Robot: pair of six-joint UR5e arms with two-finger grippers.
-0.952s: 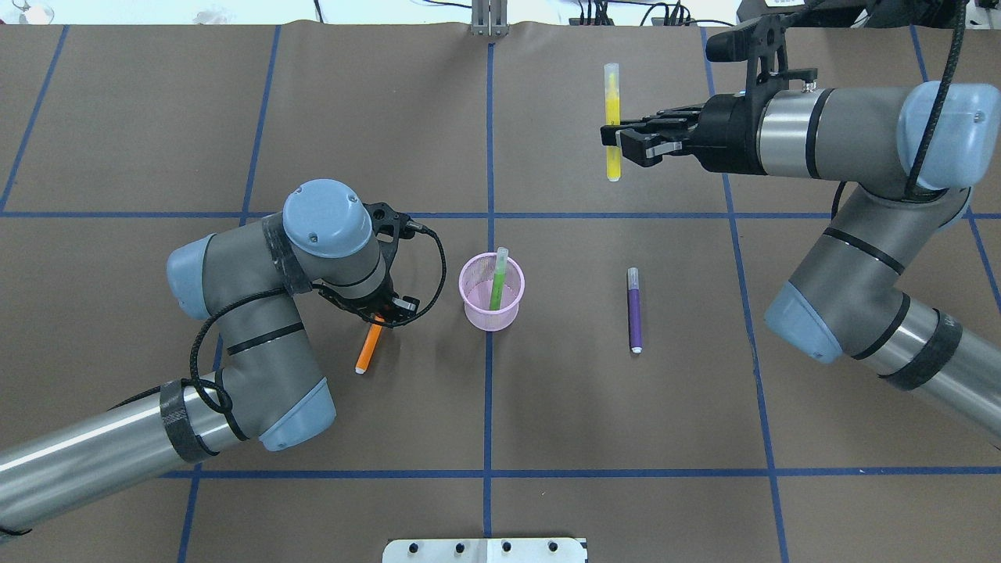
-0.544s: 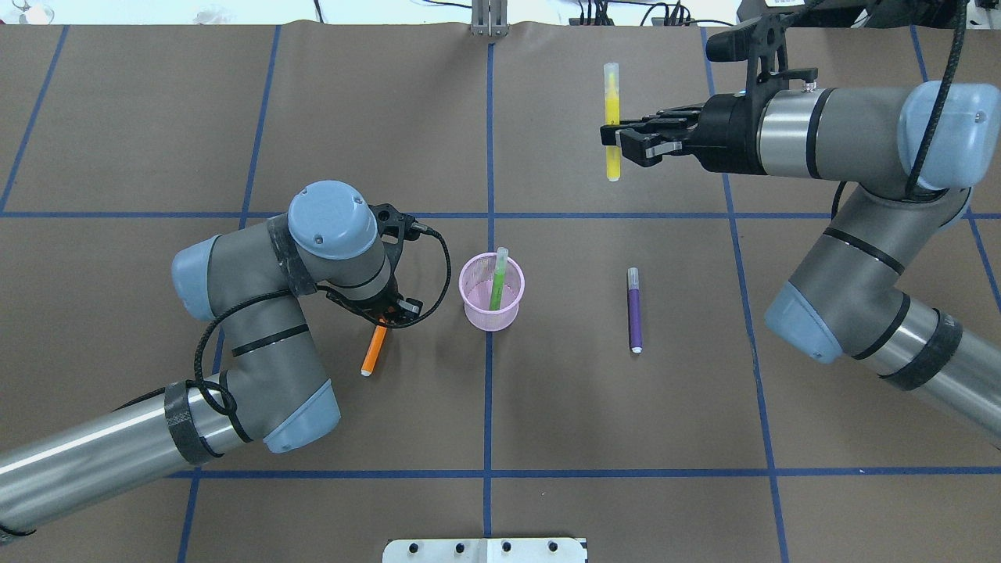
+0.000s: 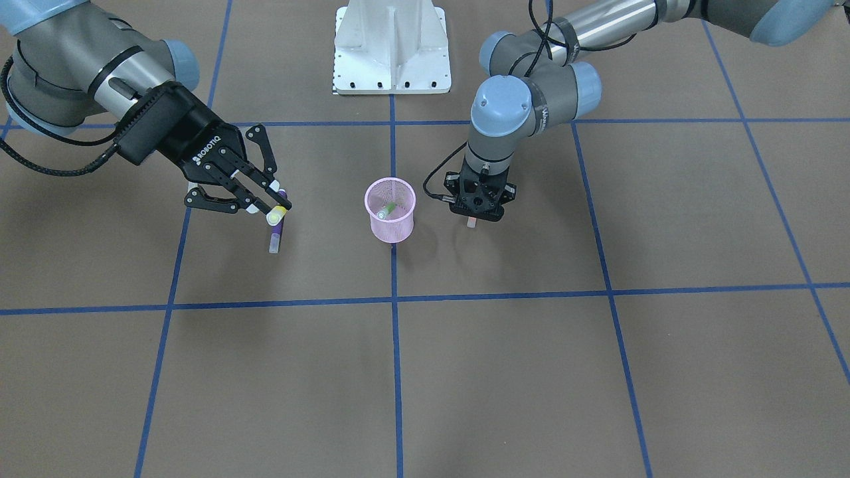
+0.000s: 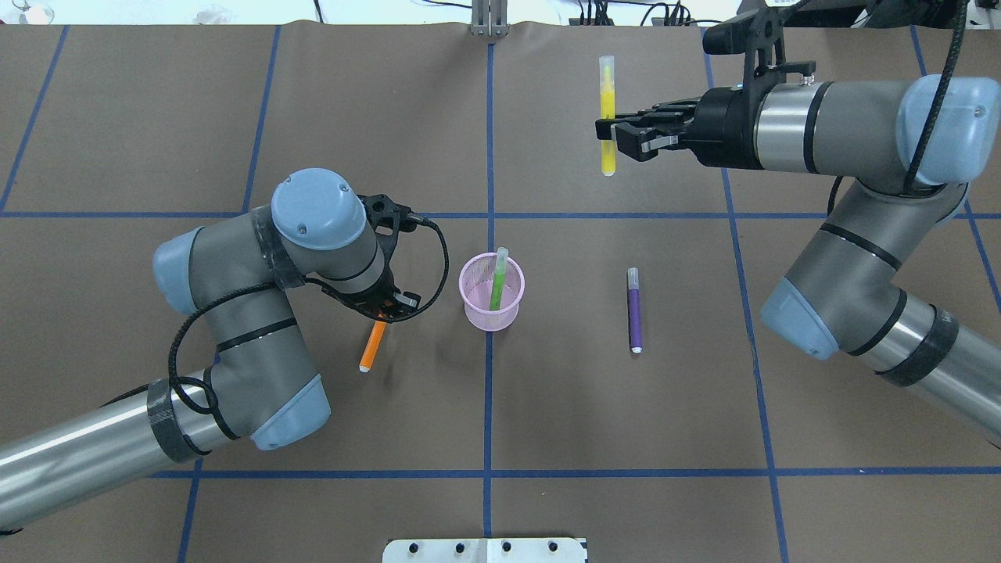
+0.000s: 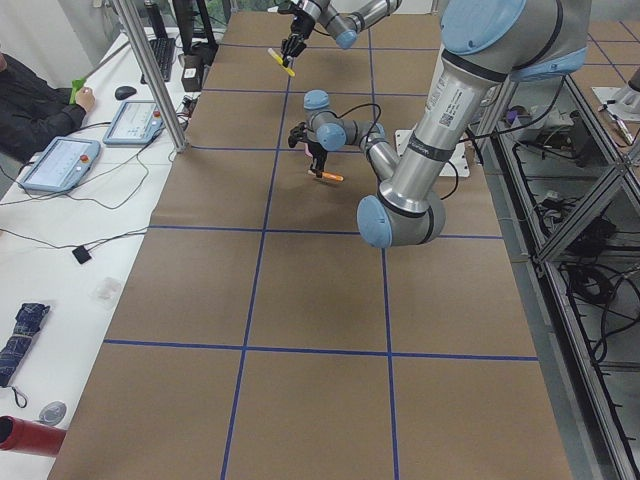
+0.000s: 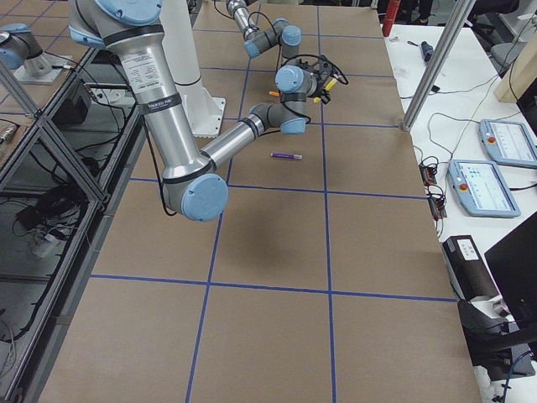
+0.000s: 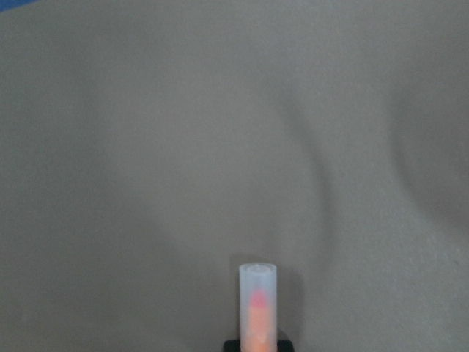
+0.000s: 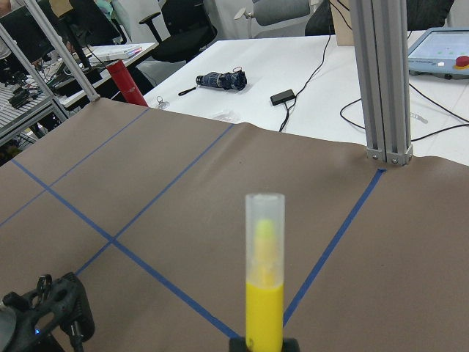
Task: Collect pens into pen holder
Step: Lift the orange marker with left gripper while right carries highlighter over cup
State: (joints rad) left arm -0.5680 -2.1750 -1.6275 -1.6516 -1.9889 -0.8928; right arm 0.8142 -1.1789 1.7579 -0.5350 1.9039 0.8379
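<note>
meanwhile l gripper (image 4: 385, 310) clamps orange pen (image 4: 371, 349); r gripper (image 4: 608, 130) clamps yellow pen (image 4: 605, 90); green pen (image 4: 497, 283) stands in holder (image 4: 471, 311).

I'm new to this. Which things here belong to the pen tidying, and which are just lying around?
Part of the job: pink pen holder; green pen inside it; yellow pen in the right claw; orange pen in the left claw; purple pen lying on the table.

Just lying about: folded umbrella, red bottle and control tablets on the side bench.
</note>
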